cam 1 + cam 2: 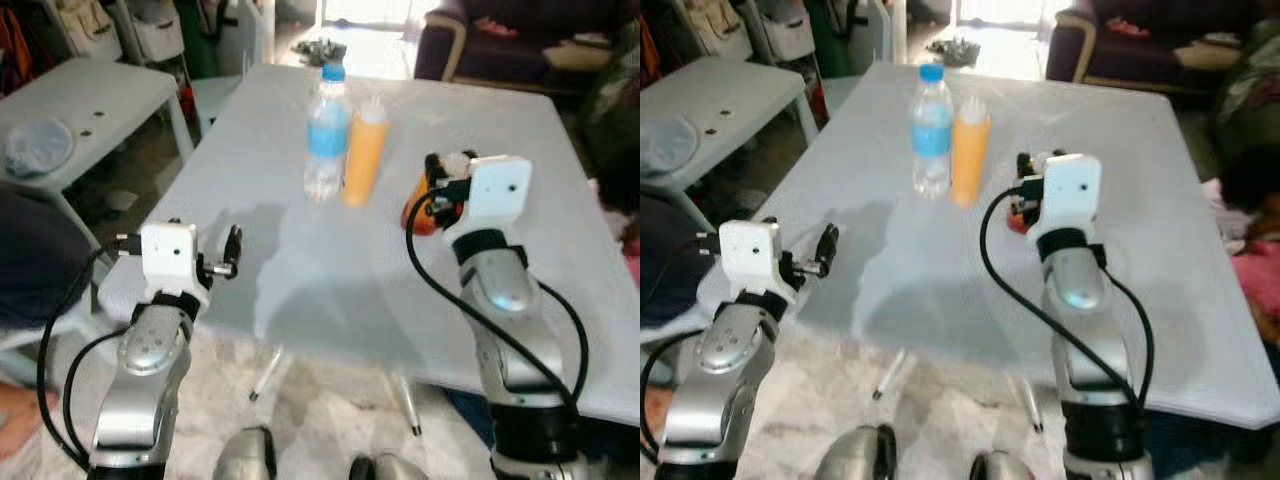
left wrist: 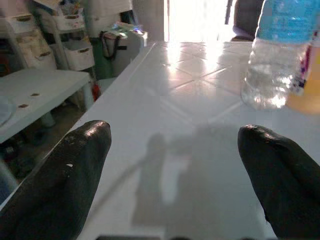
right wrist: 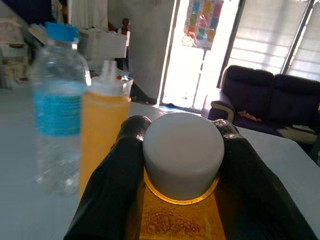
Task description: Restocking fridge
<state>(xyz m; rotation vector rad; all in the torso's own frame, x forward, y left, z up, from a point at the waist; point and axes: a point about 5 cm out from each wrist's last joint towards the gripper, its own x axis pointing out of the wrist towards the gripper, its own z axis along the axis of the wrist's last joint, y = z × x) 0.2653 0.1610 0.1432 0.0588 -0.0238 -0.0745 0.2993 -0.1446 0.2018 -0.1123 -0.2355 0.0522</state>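
On the white table a clear water bottle with a blue cap and label stands upright, with an orange squeeze bottle touching its right side. My right gripper is just right of them, shut on an orange jar with a white lid. One black finger presses each side of the lid, and the jar's orange body shows below the wrist. My left gripper hovers open over the table's near left part, its fingers wide apart with nothing between them.
A low white side table with a pale bowl stands to the left, with white shelves behind it. A dark sofa sits beyond the far edge. The table's near edge runs just before my arms.
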